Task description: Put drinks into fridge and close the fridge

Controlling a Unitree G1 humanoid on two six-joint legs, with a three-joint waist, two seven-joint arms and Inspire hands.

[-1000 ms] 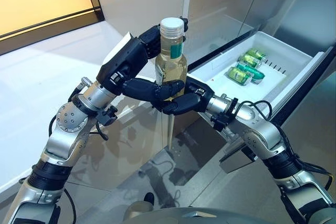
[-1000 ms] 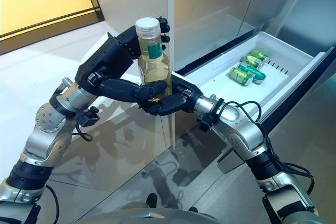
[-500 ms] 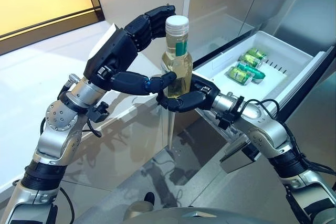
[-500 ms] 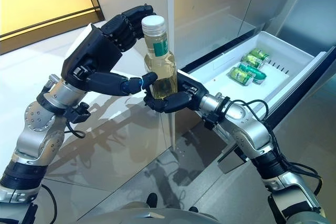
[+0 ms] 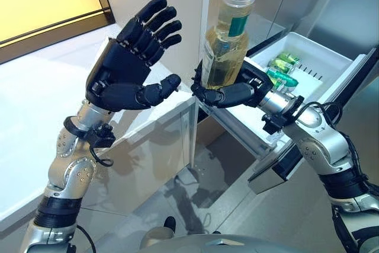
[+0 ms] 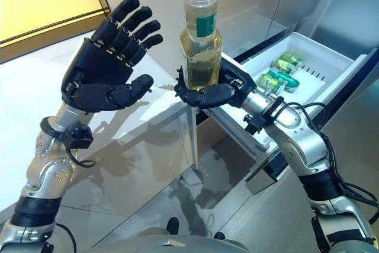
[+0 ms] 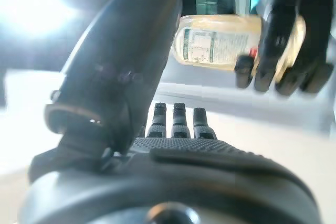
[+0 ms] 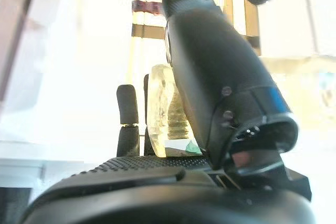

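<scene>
Left robot hand point(image 5: 121, 72) has let go, fingers spread; right robot hand point(image 5: 234, 90) grips bottle point(image 5: 225, 45).
Transfer step; next, lower bottle into drawer point(image 5: 308, 57) beside cans point(image 5: 278, 72).

A kitchen: a steel fridge's white pull-out drawer point(image 5: 320, 57) with green drink cans point(image 5: 283, 76), beside a pale worktop point(image 5: 35, 87).

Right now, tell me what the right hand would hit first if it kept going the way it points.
Probably the left hand, open and facing the bottle that the right hand holds. A gap separates them, and depth is uncertain, so it might pass in front.
</scene>
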